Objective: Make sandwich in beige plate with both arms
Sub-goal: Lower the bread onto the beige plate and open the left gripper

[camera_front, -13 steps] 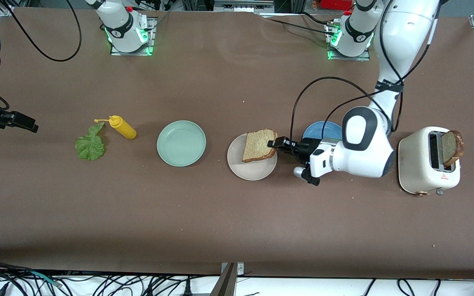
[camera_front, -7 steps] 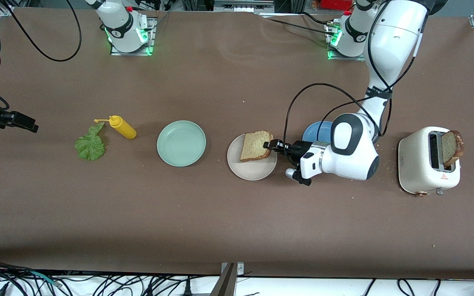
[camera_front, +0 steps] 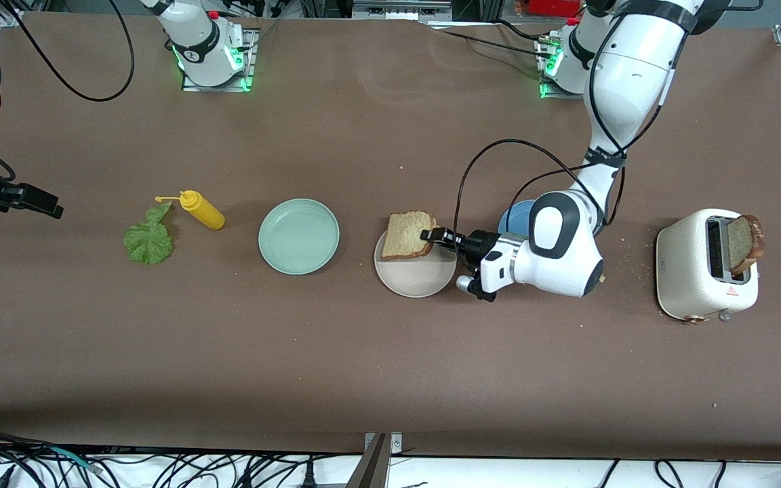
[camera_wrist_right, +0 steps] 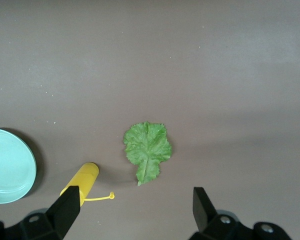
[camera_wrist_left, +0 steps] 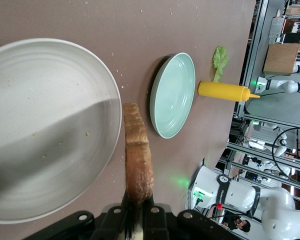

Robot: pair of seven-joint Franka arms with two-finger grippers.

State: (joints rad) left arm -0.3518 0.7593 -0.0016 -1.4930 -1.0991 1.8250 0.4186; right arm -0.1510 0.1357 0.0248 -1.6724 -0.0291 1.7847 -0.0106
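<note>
Since a second ago my left arm has carried the bread slice (camera_front: 407,234) toward the right arm's end of the surface (camera_front: 390,352); it now hangs over the rim of the beige plate (camera_front: 415,279) that lies farther from the front camera, where before it sat more over the plate's middle. Left claw (camera_front: 429,235) clenched on the slice's edge, slice held roughly flat; the left wrist view shows the crust (camera_wrist_left: 138,159) running up from the fingers, plate bare beneath (camera_wrist_left: 45,125).

Right claw (camera_wrist_right: 135,202) hangs released, fingers wide, over the lettuce leaf (camera_wrist_right: 147,148) and the yellow squeeze bottle (camera_wrist_right: 83,179). That arm waits at its end of the surface.

Lettuce leaf (camera_front: 149,237) lies flat, just beside the yellow squeeze bottle (camera_front: 203,209), which lies on its side. Mint-green plate (camera_front: 299,236) sits between bottle and beige plate, empty. Blue plate (camera_front: 518,217) mostly hidden by my left arm's wrist. White toaster (camera_front: 705,272) stands toward the left arm's end, a second bread slice (camera_front: 744,242) sticking up from its slot.
</note>
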